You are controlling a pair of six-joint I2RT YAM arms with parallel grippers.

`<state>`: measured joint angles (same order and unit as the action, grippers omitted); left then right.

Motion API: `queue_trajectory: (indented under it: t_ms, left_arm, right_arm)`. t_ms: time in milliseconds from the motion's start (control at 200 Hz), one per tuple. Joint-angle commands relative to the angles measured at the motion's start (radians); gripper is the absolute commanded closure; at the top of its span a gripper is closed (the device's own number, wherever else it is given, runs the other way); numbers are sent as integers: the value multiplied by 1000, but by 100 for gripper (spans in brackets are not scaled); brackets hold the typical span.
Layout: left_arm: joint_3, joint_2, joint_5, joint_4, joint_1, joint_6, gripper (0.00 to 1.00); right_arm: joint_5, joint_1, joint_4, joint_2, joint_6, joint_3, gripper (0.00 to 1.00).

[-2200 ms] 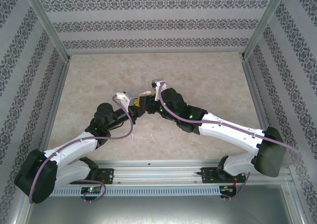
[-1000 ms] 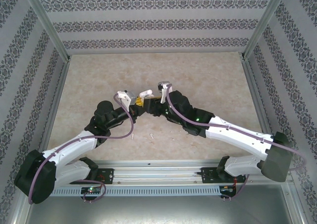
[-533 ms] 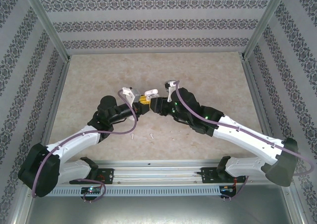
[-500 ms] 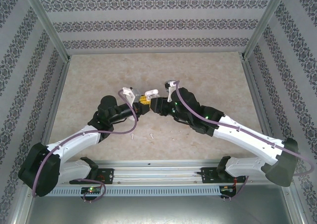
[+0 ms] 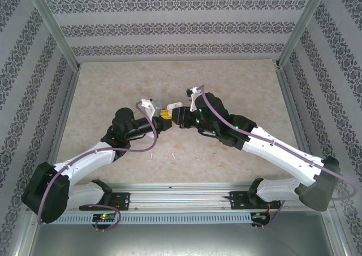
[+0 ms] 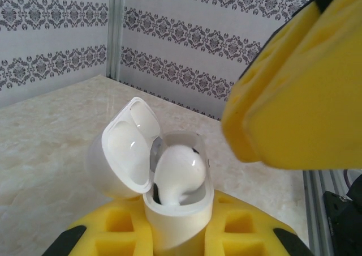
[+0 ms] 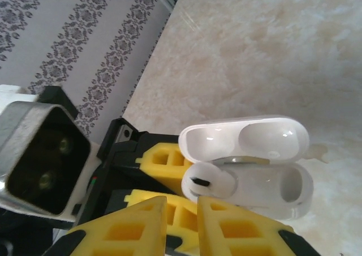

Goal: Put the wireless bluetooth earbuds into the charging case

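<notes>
My left gripper [image 6: 180, 243] is shut on the white charging case [image 6: 176, 222], which stands upright between its yellow fingers with the lid [image 6: 121, 154] hinged open. One white earbud [image 6: 180, 174] sits in a slot of the case [image 7: 266, 193]; in the right wrist view the earbud [image 7: 210, 182] fills the left slot and the slot beside it shows hollow. My right gripper [image 7: 181, 225] hovers just in front of the case, its yellow jaws a narrow slit apart with nothing between them. In the top view both grippers, left [image 5: 162, 115] and right [image 5: 180, 118], meet at the table's middle. Two loose earbuds [image 5: 151, 156] [image 5: 172, 154] lie near the arms.
The beige marble-patterned tabletop [image 5: 237, 86] is fenced by patterned walls and metal posts [image 5: 56, 35]. A rail [image 5: 181, 196] with both arm bases runs along the near edge. The left wrist's camera housing [image 7: 45, 165] looms close to my right gripper.
The right gripper's jaws have narrowed over the last second. Both grippers have drifted slightly toward the right side, staying together at the case.
</notes>
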<state>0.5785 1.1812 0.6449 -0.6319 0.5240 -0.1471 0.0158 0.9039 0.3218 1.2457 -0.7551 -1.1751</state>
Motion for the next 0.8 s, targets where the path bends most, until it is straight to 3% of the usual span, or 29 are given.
queue_trajectory:
  t_ms: [0,430,794]
  left_arm:
    - [30,-6,29,5,4,-15,100]
    - [13,-24,36,32,-1,-17,100]
    - [-9,-18,93,-10,-45,-43,100]
  right_arm:
    - [28,-14,16,16,-10,-22,79]
    - [75,-28,38,16,-8,-58,82]
    - [34,-71,258,-17,43,-153,81]
